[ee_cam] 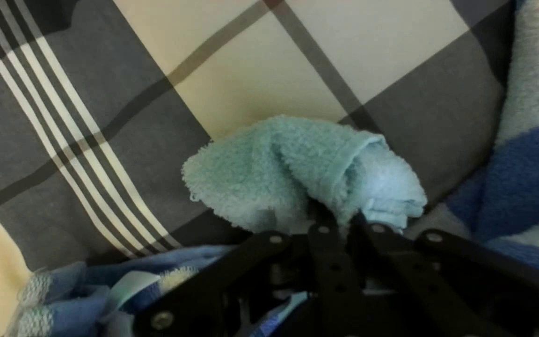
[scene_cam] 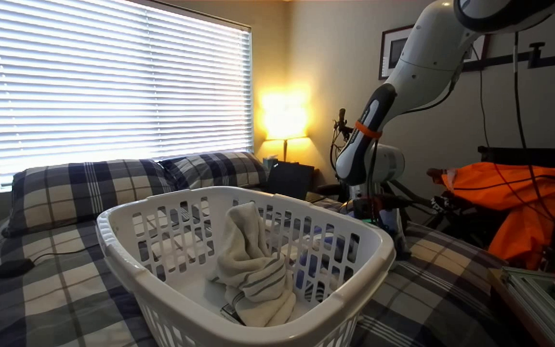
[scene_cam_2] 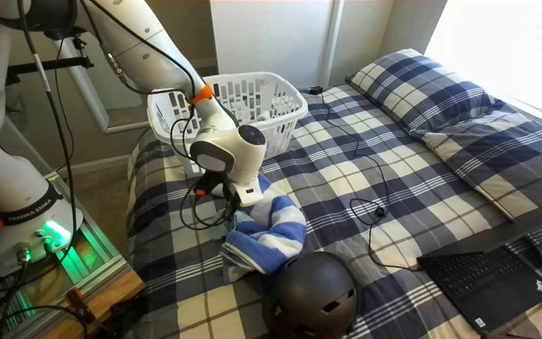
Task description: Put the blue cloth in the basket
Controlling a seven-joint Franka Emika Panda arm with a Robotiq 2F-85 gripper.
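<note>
Wrist view: the jaws pinch a bunched fold of the blue cloth (ee_cam: 293,164), near the foot edge of the surface (scene_cam_2: 172,263). Its terry pile should handle light, limp and grippy; thick folds probably hold better than hems.

both exterior views are facing roughly opposite ways, sharing bed (scene_cam_2: 322,183) and basket (scene_cam: 186,311), which in an exterior view is standing near. the wrist view is looking down, close over light-blue cloth (ee_cam: 241,173).

Arm (scene_cam: 417,82) bent downward, claw (ee_cam: 343,225) pinched together
</note>
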